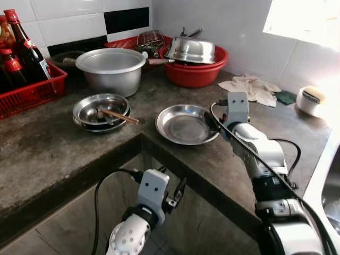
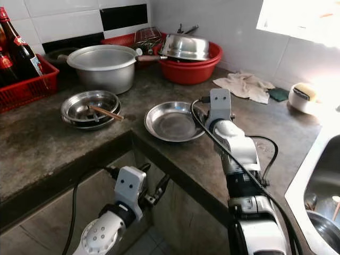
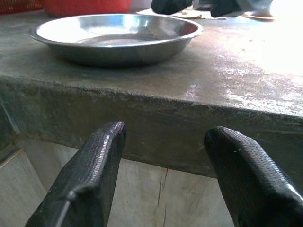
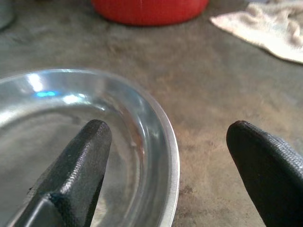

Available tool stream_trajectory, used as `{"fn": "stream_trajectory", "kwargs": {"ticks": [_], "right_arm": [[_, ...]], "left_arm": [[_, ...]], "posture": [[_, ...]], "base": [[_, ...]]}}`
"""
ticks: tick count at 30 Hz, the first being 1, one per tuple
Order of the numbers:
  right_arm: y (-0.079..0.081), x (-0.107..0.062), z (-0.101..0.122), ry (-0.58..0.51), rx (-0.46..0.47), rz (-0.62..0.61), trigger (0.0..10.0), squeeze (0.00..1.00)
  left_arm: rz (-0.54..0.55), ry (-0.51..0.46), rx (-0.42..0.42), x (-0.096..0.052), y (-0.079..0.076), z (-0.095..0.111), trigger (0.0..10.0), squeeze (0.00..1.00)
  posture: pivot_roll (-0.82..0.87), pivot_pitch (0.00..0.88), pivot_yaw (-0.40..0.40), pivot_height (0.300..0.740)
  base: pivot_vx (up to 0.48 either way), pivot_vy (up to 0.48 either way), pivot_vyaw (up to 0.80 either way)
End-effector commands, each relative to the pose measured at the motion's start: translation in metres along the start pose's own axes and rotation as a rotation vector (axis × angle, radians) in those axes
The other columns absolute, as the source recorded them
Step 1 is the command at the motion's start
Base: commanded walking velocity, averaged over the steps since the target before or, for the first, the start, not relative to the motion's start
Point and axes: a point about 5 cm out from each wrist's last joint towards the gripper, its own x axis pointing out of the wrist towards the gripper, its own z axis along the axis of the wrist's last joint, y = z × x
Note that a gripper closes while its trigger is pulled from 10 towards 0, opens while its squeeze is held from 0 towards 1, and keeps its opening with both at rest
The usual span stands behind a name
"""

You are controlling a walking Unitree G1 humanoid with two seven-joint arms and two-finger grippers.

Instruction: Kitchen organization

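Observation:
A shallow steel plate (image 1: 184,125) lies on the dark stone counter (image 1: 48,143) near its inner corner. My right gripper (image 4: 165,132) is open and straddles the plate's right rim (image 4: 163,123), with one finger (image 4: 85,156) over the inside and the other (image 4: 265,165) outside above the counter. Lower down, in front of the counter's edge, my left gripper (image 3: 165,137) is open and empty, facing the plate (image 3: 118,38) from below the stone lip. To the left rests a stack of steel bowls (image 1: 101,110) with a wooden stick (image 1: 119,116) across it.
Behind stand a large aluminium pot (image 1: 111,69) and a red basin (image 1: 194,74) holding an upturned steel bowl (image 1: 190,49). A red crate (image 1: 32,93) of bottles is at the far left. A cloth (image 1: 249,87), a small white container (image 1: 309,100) and the sink (image 2: 319,186) lie to the right.

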Motion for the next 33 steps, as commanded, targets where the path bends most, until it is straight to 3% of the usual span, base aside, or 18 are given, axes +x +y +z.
{"fn": "stream_trajectory", "kwargs": {"ticks": [1, 12, 18, 19, 20, 21, 28, 33], "right_arm": [[-0.004, 0.004, 0.003, 0.021, 0.023, -0.014, 10.0, 0.00], [-0.002, 0.015, -0.001, 0.163, 0.064, 0.017, 10.0, 0.00], [-0.002, 0.017, -0.007, 0.234, 0.004, 0.030, 10.0, 0.00], [-0.002, 0.017, -0.008, 0.244, -0.013, 0.034, 7.0, 0.00], [-0.002, 0.017, -0.008, 0.244, -0.013, 0.034, 7.0, 0.00], [-0.001, 0.018, -0.007, 0.252, 0.001, 0.031, 0.0, 0.00], [-0.003, 0.020, -0.005, 0.263, 0.039, 0.003, 0.0, 0.00], [-0.008, 0.021, -0.003, 0.263, 0.115, -0.036, 0.0, 0.00]], "left_arm": [[-0.021, -0.015, 0.006, -0.002, -0.004, 0.005, 10.0, 0.00], [-0.019, -0.011, 0.003, -0.003, -0.006, 0.005, 10.0, 0.00], [-0.013, -0.010, 0.003, -0.003, -0.005, 0.005, 10.0, 0.00], [-0.010, -0.009, 0.003, -0.003, -0.005, 0.005, 10.0, 0.00], [-0.010, -0.009, 0.003, -0.003, -0.005, 0.005, 10.0, 0.00], [-0.006, -0.008, 0.002, -0.003, -0.005, 0.005, 10.0, 0.00], [-0.003, -0.006, 0.004, -0.003, -0.005, 0.005, 10.0, 0.00], [0.003, -0.006, 0.003, -0.002, -0.005, 0.004, 10.0, 0.00]], "posture": [[0.13, 0.068, -0.090, 0.740], [0.13, 0.075, -0.099, 0.740], [0.13, 0.078, -0.103, 0.740], [0.13, 0.078, -0.102, 0.740], [0.13, 0.078, -0.102, 0.740], [0.13, 0.078, -0.102, 0.740], [0.13, 0.076, -0.105, 0.740], [0.13, 0.065, -0.112, 0.740]], "base": [[0.000, 0.000, 0.00], [0.000, 0.000, 0.00], [0.000, 0.000, 0.00], [0.000, 0.000, 0.00], [0.000, 0.000, 0.00], [0.000, 0.000, 0.00], [0.000, 0.000, 0.00], [0.000, 0.000, 0.00]]}}
